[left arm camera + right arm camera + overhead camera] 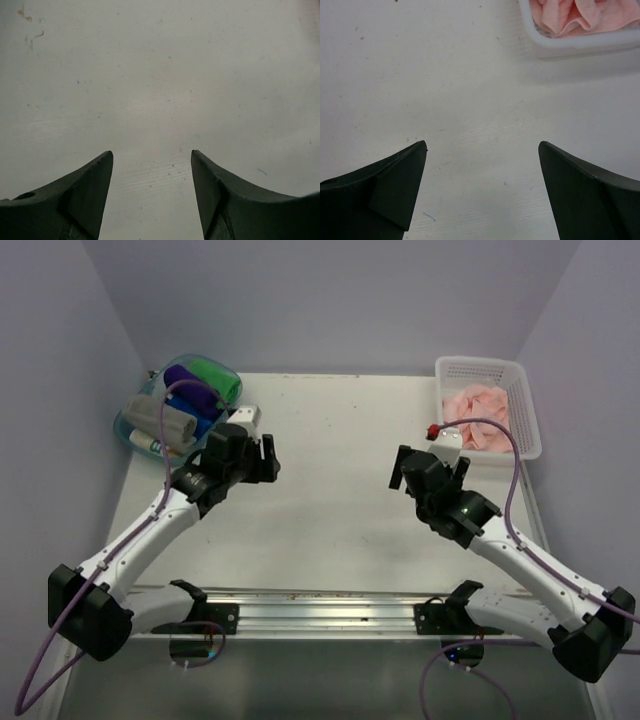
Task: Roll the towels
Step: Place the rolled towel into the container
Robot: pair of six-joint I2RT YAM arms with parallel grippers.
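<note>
Claws on both arms carry nothing. Farthest left of the white basket, a clear tub holds finished-looking rolls: a grey towel, a purple towel, a green roll and a blue roll. Next, the left claw hangs spread over bare bench, well apart from the basket. Nearer, the right claw is likewise spread wide, just left of the basket's front corner. Inside the basket lie the pink towels, crumpled in loose folds (how many, we cannot tell). We judge them light, limp and grippy rather than slippery; terry will sag and bunch, never hold shape. We would pinch a raised fold or hem on top, lifting slowly lest the light basket come along.
</note>
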